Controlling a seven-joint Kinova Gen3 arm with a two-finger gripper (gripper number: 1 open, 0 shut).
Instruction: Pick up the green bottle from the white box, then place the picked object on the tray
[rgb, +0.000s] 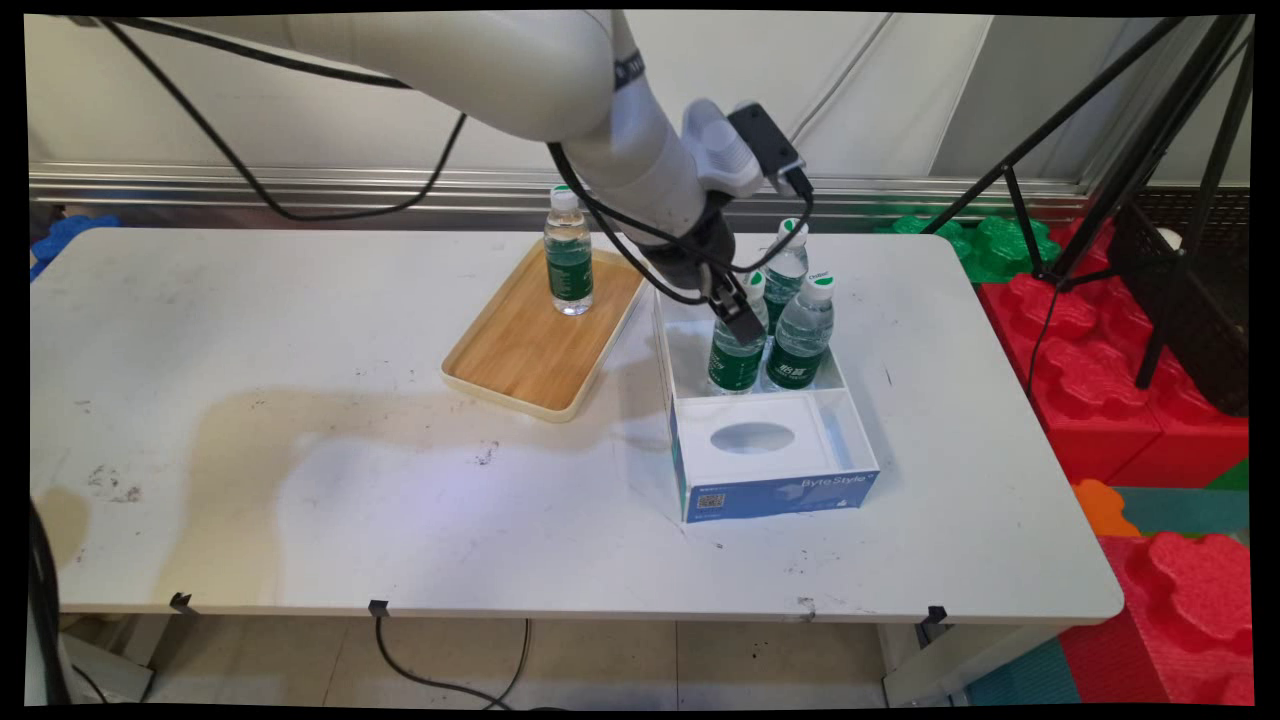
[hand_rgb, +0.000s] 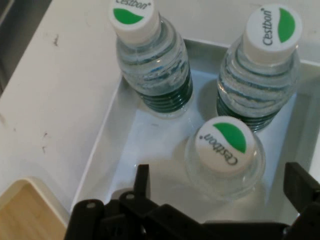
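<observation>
Main view shows a white bench (rgb: 300, 480) carrying, from largest to smallest, an open white-and-blue cardboard box (rgb: 775, 490) lettered "Byte Style", a wooden tray (rgb: 520, 355) with a cream rim, and four water bottles with green labels. The box sits right of centre and the tray lies just beside its far left corner. One lone bottle (rgb: 568, 262) stands upright at the tray's far end. Three more stand upright in the far half of the box: a front-left bottle (rgb: 735, 358), a front-right bottle (rgb: 802, 340) and a rear bottle (rgb: 785, 272). A white insert (rgb: 752, 440) with an oval hole fills the box's near half.

The arm's black claw (rgb: 737, 318) hangs beside the front-left bottle, at the level of its upper body. In the hand view the claw (hand_rgb: 220, 187) is spread apart, one finger (hand_rgb: 142, 182) to the left and the other at the right edge, with that bottle's white-and-green "Cestbon" cap (hand_rgb: 224, 145) between and just beyond them, untouched.
</observation>
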